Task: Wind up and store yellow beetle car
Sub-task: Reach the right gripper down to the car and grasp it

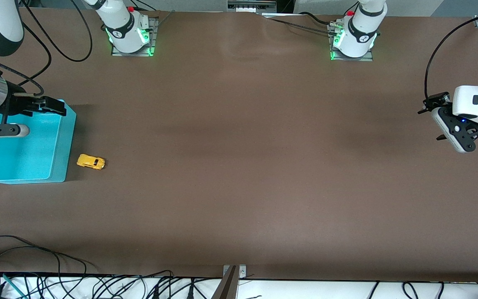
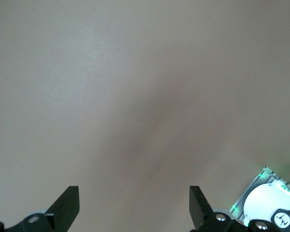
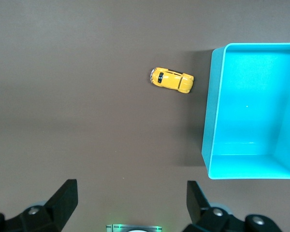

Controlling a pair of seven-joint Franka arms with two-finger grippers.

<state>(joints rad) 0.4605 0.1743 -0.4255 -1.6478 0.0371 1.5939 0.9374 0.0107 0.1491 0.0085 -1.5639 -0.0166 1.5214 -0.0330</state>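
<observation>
the right hand hangs over the teal bin at the right arm's end of the desk, its fingers spread wide and holding nothing. just beside the bin, toward the desk's middle and resting on its wheels, sits the car, close to the bin wall but not touching it. the bin looks empty. the left hand moves over bare desk at the left arm's end, fingers likewise apart and empty, well apart from the car.

nothing is done yet; the step in hand is likely the reach for the car. to do it well, the right hand should shift off the bin until centred over the car, turn so the fingers straddle its narrow sides, then descend low without nudging the bin. the car is tiny and rolls, so close gently and squarely.
</observation>
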